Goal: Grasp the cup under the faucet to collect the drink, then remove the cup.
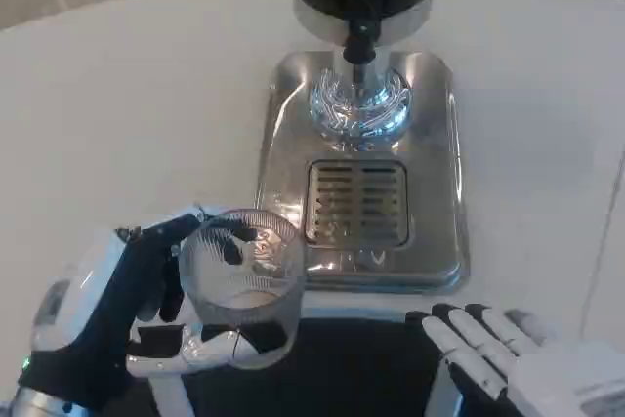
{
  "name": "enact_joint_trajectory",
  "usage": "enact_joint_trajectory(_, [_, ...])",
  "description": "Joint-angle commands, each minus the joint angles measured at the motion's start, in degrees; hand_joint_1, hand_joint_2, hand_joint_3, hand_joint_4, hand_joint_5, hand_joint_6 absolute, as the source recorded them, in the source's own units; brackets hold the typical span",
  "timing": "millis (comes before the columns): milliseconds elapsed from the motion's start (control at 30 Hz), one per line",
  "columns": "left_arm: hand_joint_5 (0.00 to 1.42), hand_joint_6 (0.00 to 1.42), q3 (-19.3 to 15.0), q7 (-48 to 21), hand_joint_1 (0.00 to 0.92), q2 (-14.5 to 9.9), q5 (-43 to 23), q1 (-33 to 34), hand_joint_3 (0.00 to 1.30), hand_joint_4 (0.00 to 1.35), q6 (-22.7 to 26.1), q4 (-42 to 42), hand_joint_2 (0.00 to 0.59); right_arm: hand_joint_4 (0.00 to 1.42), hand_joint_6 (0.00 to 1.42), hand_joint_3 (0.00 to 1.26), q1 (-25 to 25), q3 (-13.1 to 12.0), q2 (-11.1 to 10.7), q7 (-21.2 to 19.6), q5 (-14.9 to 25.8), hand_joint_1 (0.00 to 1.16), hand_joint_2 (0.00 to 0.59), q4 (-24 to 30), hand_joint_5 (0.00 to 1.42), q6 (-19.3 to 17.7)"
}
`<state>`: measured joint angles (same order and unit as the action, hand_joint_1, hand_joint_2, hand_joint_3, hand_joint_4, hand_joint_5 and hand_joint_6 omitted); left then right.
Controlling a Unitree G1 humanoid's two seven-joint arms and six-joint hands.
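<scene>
At 7 o'clock of the dispenser base (439, 183), left hand (117, 310) grips the clear cup (242, 285), off the drip grate (357, 202) & not under faucet (359, 41). Right hand (498, 349) spread, idle at 5 o'clock. Can't tell if cup holds drink; grasp done, filling or set-down prob. left.

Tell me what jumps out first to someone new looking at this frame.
First, the clear ribbed cup, low and left of centre, held by the left hand just in front of the drinks machine. Next, the shiny steel base with its slotted drip grate, and the black faucet above it at top centre. The right hand rests at the bottom right, fingers spread, holding nothing.
</scene>
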<state>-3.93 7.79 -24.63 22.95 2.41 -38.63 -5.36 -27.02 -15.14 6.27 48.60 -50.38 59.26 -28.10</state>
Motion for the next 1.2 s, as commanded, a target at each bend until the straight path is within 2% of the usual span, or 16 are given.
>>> enact_joint_trajectory(33, [1.27, 1.37, -0.4, 0.0, 0.609, 0.2, -1.1, 0.3, 0.91, 1.04, -0.4, -0.4, 0.000, 0.00, 0.00, 0.01, 1.3, 0.0, 6.8, 0.5, -0.2, 0.21, 0.546, 0.7, 0.00, 0.3])
enact_joint_trajectory(333, [1.27, 1.37, -0.6, 0.0, 0.615, 0.3, -1.2, -0.1, 0.91, 1.04, -0.1, -0.8, 0.000, 0.00, 0.00, 0.01, 1.5, 0.1, 7.0, 0.7, -0.2, 0.21, 0.546, 0.7, 0.00, 0.4])
enact_joint_trajectory(600, [1.27, 1.37, 0.1, 1.6, 0.617, 2.1, 0.3, 2.8, 0.91, 1.04, 1.4, -4.3, 0.000, 0.00, 0.00, 0.01, 3.2, -0.6, 6.8, 0.7, 0.1, 0.21, 0.546, 0.7, 0.00, 2.2])
enact_joint_trajectory(733, [1.27, 1.37, 0.9, 4.6, 0.617, 4.3, 1.9, 8.4, 0.91, 1.05, 2.8, -9.3, 0.000, 0.00, 0.00, 0.01, 7.6, -0.1, 6.6, 1.7, -2.0, 0.21, 0.546, 0.7, 0.00, 5.2])
enact_joint_trajectory(867, [1.27, 1.37, 1.6, 7.9, 0.618, 5.5, 3.6, 14.4, 0.91, 1.05, 2.9, -15.9, 0.000, 0.00, 0.00, 0.01, 9.5, 1.3, 6.0, 2.8, -4.2, 0.21, 0.546, 0.7, 0.00, 7.3])
enact_joint_trajectory(1000, [1.28, 1.35, 2.8, 11.6, 0.618, 5.9, 4.8, 20.5, 0.91, 1.05, 2.5, -23.3, 0.000, 0.00, 0.00, 0.01, 9.1, 2.0, 6.0, 2.7, -5.5, 0.21, 0.546, 0.7, 0.00, 7.7])
enact_joint_trajectory(1200, [1.29, 1.35, 6.0, 15.5, 0.618, 7.0, 6.1, 28.9, 0.90, 1.05, 2.0, -34.2, 0.000, 0.00, 0.00, 0.01, 8.9, 1.0, 6.2, 2.8, -5.6, 0.21, 0.546, 0.7, 0.00, 7.3])
